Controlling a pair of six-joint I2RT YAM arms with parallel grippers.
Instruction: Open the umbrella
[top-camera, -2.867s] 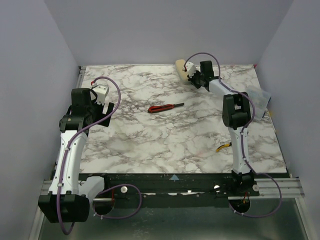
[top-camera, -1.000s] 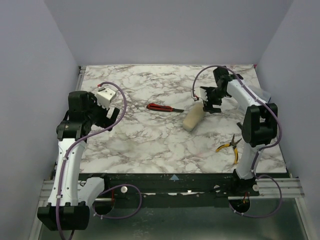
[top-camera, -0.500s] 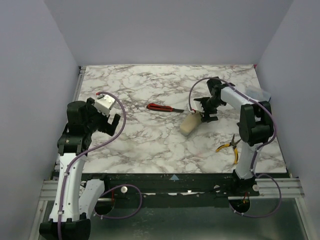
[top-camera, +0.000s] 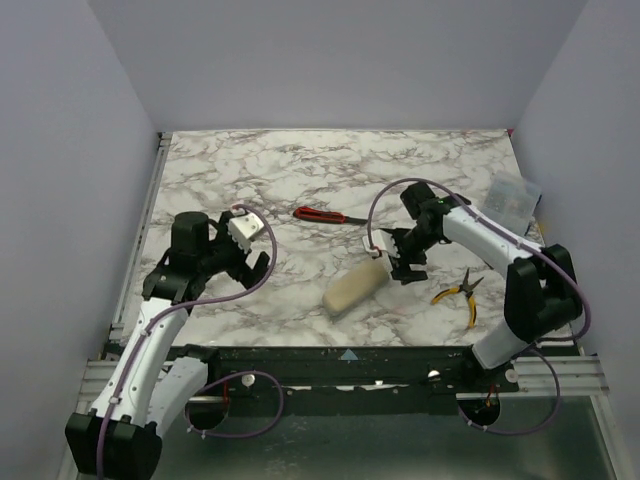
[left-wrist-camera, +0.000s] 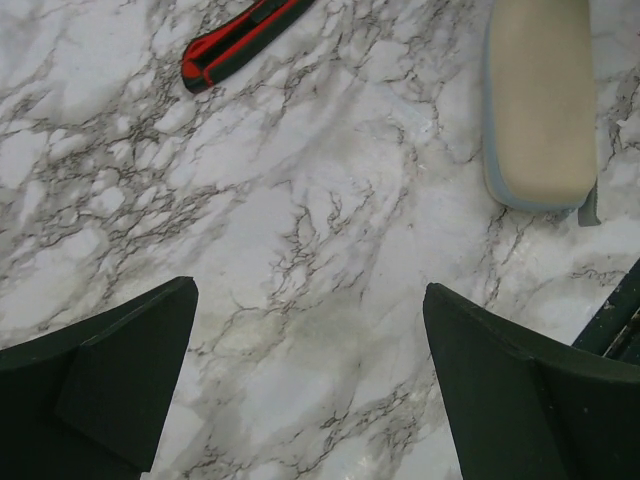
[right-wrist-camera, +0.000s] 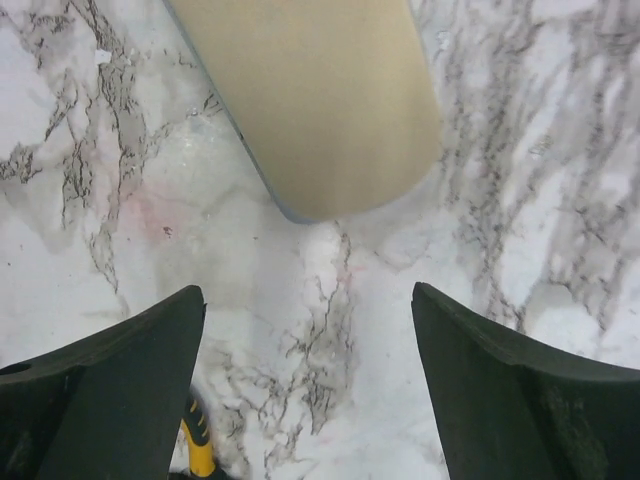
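Tan and folded, the umbrella lies flat on the marble worktop, toward its front edge. The right fingers stand wide and empty, with the umbrella's end just ahead at 12 o'clock, outside their gap. The left fingers, equally wide and empty, have it at 1 o'clock, apart. Farther back lies a red cutter.

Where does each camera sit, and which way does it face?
Top external: fixed above and behind the bases, looking down on the marble table; both arms show, left claw and right claw open, umbrella lying between them.
Left wrist: on the left arm, facing down at the table; its two fingers frame the bottom corners; red cutter upper left, umbrella upper right.
Right wrist: on the right arm, facing down; its fingers at the bottom corners; umbrella's end at top.
Shared: all three see the umbrella.
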